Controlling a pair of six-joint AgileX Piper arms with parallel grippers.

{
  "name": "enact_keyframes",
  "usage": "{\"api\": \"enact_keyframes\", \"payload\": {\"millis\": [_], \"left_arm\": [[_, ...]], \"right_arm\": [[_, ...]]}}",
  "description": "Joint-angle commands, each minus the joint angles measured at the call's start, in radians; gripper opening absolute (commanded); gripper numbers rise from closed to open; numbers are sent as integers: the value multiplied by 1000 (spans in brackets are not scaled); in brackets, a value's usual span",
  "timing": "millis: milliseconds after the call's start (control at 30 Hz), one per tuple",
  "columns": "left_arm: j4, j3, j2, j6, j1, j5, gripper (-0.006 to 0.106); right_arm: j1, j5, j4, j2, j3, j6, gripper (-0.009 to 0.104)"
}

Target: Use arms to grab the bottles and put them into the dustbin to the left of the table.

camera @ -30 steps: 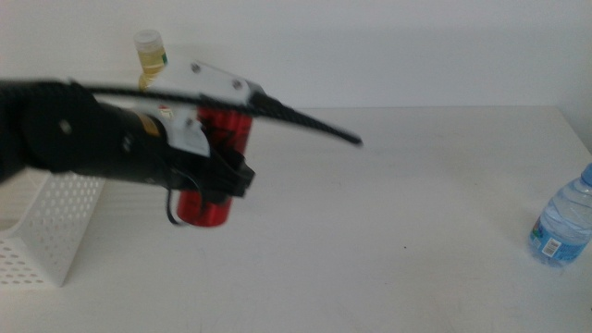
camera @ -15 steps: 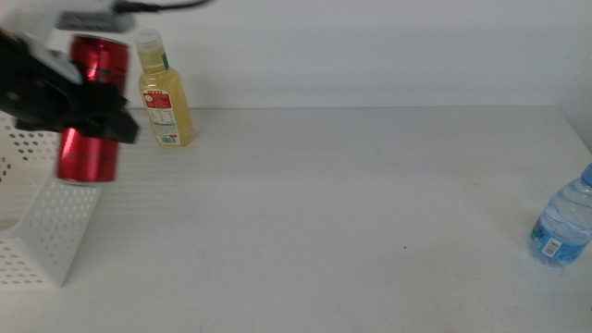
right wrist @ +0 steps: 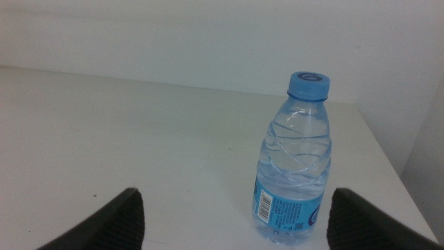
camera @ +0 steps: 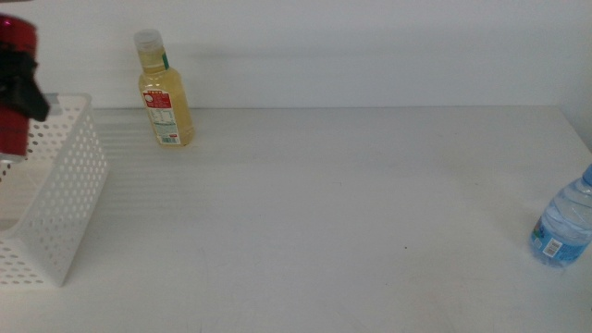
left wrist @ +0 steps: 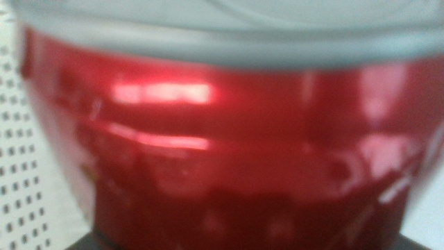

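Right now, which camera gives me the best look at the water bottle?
Right wrist view: the whole water bottle stands upright ahead of the open right gripper jaws. Middle view clips it at the table's right edge; left wrist view misses it.

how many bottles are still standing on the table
2. The yellow-liquid bottle stands at the back left, beside the dustbin. The water bottle stands at the right edge, before the open right gripper. None look hidden.

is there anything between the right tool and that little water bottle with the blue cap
Nothing visible. In the right wrist view the water bottle stands upright on the table, ahead of the open right tool, with only bare tabletop between them. The yellow-liquid bottle stands far off near the dustbin.
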Motion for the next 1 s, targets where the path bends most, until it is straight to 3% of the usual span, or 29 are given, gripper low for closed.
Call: {"api": "enact_keyframes", "payload": {"millis": [0,367,667,967], "left_arm": [[-11,-50,-19,-1,34,-2,-5],[105,-55,141,-1,95,-12,-5],[110,-55,253,-2,95,-73,-5],[190,-54,300,-19,95,-92,-5]], "right_arm": [[-4,-77,-6,-28,-7,-9,70],[-4,-77,-6,-28,-7,-9,70],[-4,-77,-6,-28,-7,-9,70],[-4,-77,-6,-28,-7,-9,70]]}}
